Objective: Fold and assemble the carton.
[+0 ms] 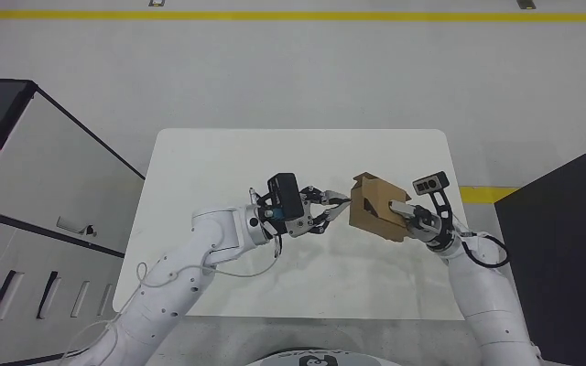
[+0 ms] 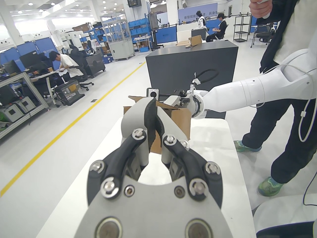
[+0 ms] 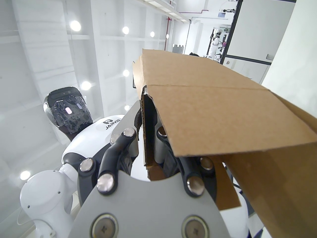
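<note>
1. My left gripper (image 1: 343,203) (image 2: 153,111) is drawn in to a narrow slit, its black pads (image 2: 148,125) closed on nothing just by the carton's near edge
2. My right gripper (image 1: 396,214) (image 3: 146,125) is clamped tight on the opposite wall, whose corrugated edge runs between the fingers (image 3: 128,127)
3. The carton (image 1: 377,208) (image 2: 180,122) (image 3: 210,115) sits tilted between my two grippers, over the right half of the white table (image 1: 211,165), with its flaps standing open
4. Its underside is clear of the tabletop
</note>
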